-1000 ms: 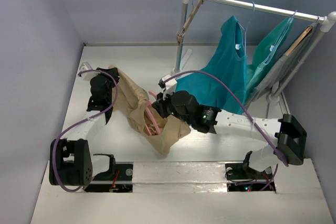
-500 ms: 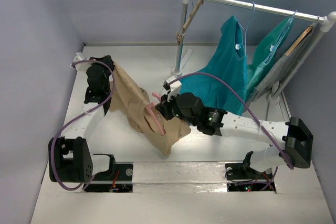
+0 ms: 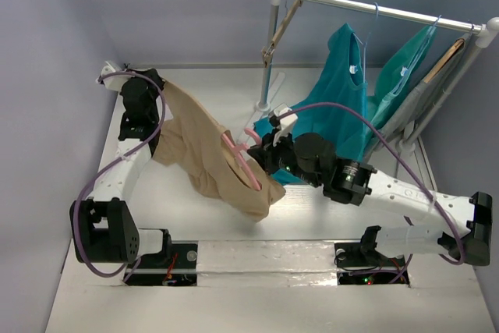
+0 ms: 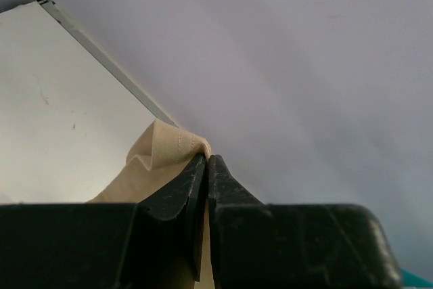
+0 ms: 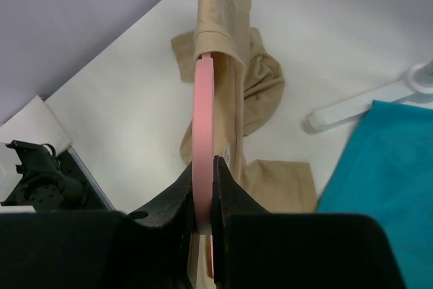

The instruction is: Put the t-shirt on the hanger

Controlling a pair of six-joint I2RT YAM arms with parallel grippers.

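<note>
Table (image 3: 179,210): white; t-shirt (image 3: 199,146) now stretched higher above it.
Left gripper (image 4: 206,162): clamped on t-shirt edge, raised farther back.
Right gripper (image 5: 203,170): pinching hanger (image 5: 202,106); t-shirt draped over it ahead.

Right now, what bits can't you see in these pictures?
- Far end of the hanger: right wrist view, tucked inside the t-shirt.
- Most of the t-shirt: left wrist view, blocked by the left gripper.
- Hook of the hanger: right wrist view, blocked by the right gripper.
</note>
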